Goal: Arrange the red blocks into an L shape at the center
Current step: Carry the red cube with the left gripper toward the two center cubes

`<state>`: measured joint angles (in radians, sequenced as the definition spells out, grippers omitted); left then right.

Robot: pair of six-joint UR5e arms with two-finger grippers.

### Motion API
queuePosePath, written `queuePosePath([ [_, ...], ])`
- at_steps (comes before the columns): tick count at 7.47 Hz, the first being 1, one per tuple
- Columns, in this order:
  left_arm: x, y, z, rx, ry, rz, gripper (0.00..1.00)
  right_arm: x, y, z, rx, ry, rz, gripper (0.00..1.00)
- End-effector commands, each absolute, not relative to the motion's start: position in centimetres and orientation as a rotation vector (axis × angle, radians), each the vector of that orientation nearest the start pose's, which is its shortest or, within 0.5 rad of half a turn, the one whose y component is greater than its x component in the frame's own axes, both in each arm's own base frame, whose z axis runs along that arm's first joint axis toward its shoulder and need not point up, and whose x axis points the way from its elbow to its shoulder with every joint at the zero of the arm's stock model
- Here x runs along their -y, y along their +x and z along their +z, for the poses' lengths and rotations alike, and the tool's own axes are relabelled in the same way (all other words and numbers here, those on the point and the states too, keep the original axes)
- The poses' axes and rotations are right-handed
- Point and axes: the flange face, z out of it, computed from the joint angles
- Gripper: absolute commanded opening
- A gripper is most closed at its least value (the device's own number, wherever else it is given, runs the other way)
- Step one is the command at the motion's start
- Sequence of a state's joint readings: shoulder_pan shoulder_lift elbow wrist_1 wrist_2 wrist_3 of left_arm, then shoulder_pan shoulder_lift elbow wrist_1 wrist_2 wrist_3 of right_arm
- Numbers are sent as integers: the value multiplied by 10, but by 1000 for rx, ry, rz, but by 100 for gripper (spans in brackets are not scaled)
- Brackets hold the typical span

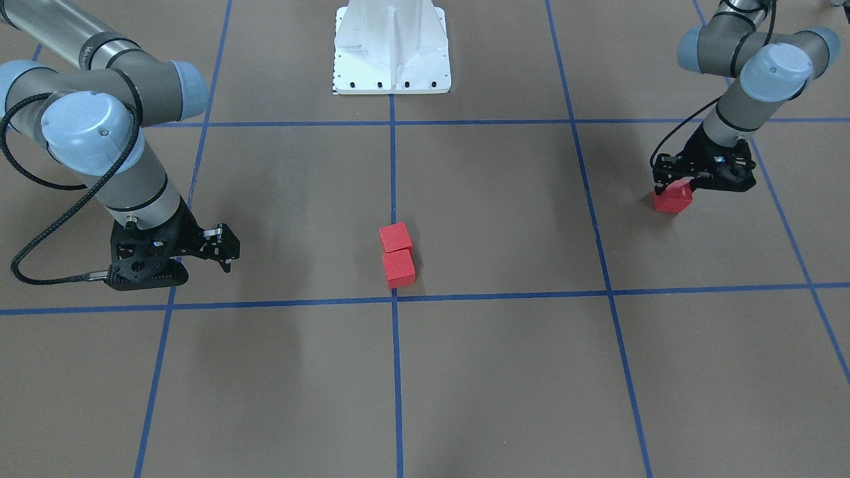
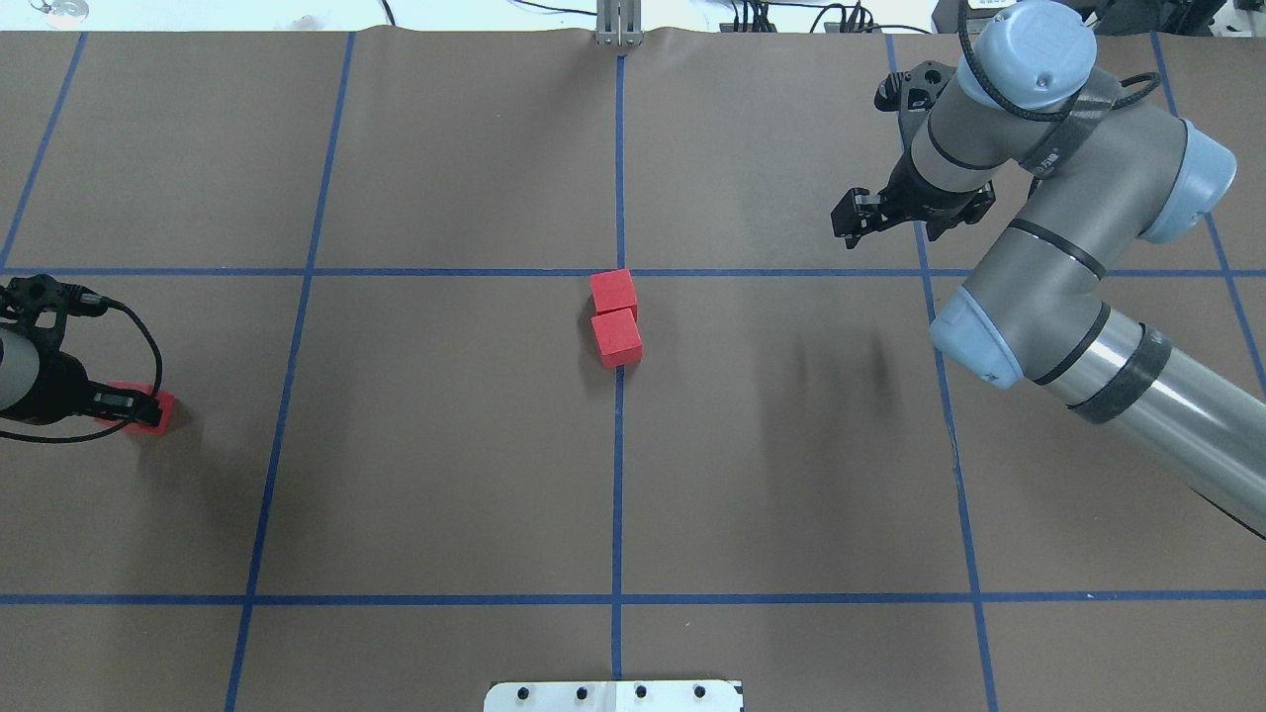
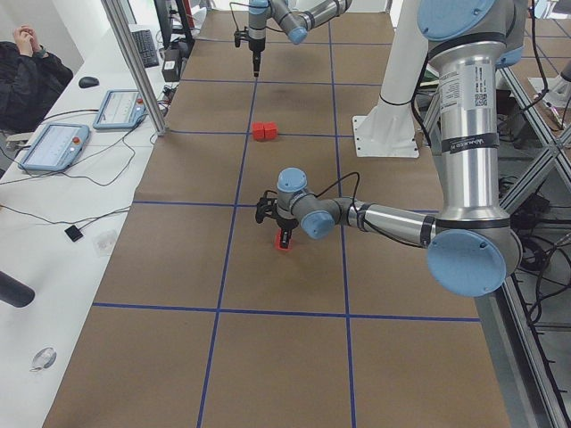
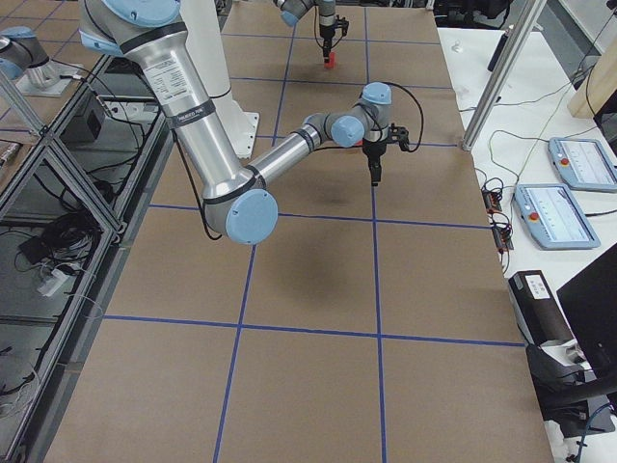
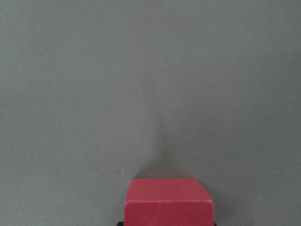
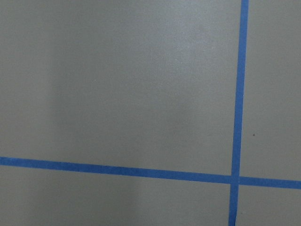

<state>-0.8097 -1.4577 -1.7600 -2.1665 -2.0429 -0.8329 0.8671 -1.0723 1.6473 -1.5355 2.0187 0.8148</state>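
Note:
Two red blocks [image 1: 396, 237] [image 1: 398, 267] lie touching in a short row on the brown surface. They are just on the robot's side of the center tape crossing [image 1: 395, 299], and also show in the overhead view [image 2: 613, 292] [image 2: 616, 337]. My left gripper [image 1: 679, 186] [image 2: 134, 403] is far out to my left, low over the surface, shut on the third red block [image 1: 672, 199] [image 2: 160, 408] [image 5: 168, 202]. My right gripper [image 1: 231, 251] [image 2: 851, 220] hangs open and empty, well off to my right of the row.
The white pedestal base [image 1: 392, 53] [image 2: 613, 695] stands in line with the center line. Blue tape lines [image 6: 239, 94] grid the brown surface. An operator [image 3: 27, 62] sits beside a side table with tablets [image 3: 58, 143], beyond the table's far edge.

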Motion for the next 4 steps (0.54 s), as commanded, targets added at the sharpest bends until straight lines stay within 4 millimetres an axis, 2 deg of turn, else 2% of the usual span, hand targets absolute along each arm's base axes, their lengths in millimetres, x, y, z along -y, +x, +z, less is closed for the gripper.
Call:
queuePosePath([
  [1, 431, 270, 531, -808, 168, 72, 0, 566, -362, 340, 725, 134, -31, 99],
  [3, 465, 291, 485, -805, 164, 39, 0, 566, -362, 341, 724, 133, -30, 99],
  [4, 487, 310, 445, -809, 126, -38, 0, 566, -361, 341, 725, 135, -31, 99],
])
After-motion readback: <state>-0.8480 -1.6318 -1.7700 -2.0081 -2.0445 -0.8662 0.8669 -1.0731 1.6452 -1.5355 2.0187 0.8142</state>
